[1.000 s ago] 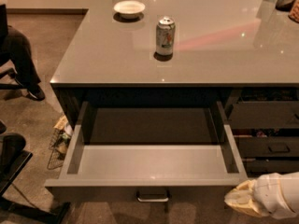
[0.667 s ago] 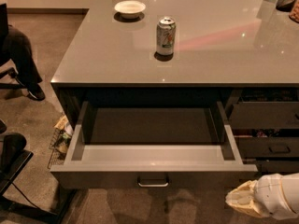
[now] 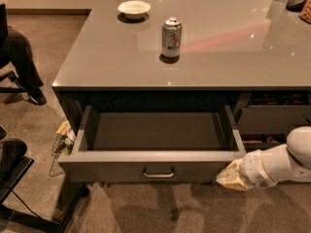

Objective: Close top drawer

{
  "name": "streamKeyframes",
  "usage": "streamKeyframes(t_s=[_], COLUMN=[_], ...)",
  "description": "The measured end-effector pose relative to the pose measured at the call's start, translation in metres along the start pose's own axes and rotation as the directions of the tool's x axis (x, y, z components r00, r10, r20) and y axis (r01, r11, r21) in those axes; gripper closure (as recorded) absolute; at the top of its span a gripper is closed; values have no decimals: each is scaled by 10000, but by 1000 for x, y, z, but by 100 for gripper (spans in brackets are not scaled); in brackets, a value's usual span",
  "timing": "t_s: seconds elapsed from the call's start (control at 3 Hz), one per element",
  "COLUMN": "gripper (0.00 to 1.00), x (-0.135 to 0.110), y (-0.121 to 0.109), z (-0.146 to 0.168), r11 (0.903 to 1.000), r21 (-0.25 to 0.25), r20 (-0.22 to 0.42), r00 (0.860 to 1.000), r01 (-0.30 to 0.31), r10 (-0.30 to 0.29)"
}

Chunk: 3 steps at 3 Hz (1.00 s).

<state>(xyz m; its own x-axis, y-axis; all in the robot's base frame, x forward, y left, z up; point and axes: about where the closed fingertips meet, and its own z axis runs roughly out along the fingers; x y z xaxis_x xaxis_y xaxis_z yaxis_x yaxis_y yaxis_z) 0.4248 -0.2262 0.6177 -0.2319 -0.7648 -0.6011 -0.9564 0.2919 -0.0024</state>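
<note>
The top drawer [image 3: 155, 165] stands pulled out from under the grey countertop [image 3: 184, 57]. Its inside is empty and pale grey. Its flat front carries a small metal bar handle [image 3: 158, 172] at the centre. My gripper [image 3: 232, 176] is at the lower right, low beside the drawer front's right end, and its pale tip touches or nearly touches the front's right corner. The white arm [image 3: 282, 161] reaches in from the right edge.
A green-and-silver can [image 3: 171, 37] and a white bowl [image 3: 134, 8] stand on the countertop. Dark drawers of the right-hand column [image 3: 274, 118] are partly open. A seated person's leg [image 3: 22, 64], a wire basket [image 3: 60, 142] and a chair base [image 3: 14, 169] are on the left floor.
The drawer front sits higher in view and the drawer appears pushed in somewhat. My gripper has moved up and left to the front's right corner.
</note>
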Motion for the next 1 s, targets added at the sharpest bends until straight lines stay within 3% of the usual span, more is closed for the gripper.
streamKeyframes(t_s=[0.33, 0.67, 1.0], gripper=[100, 100, 100], x=[-1, -28, -28], y=[-1, -40, -40], z=[1, -3, -3], r11=[10000, 9985, 9985], r21=[-5, 323, 322], r20=[9, 46, 46], r00=[10000, 9990, 9990], r01=[28, 445, 445], r10=[-28, -447, -447])
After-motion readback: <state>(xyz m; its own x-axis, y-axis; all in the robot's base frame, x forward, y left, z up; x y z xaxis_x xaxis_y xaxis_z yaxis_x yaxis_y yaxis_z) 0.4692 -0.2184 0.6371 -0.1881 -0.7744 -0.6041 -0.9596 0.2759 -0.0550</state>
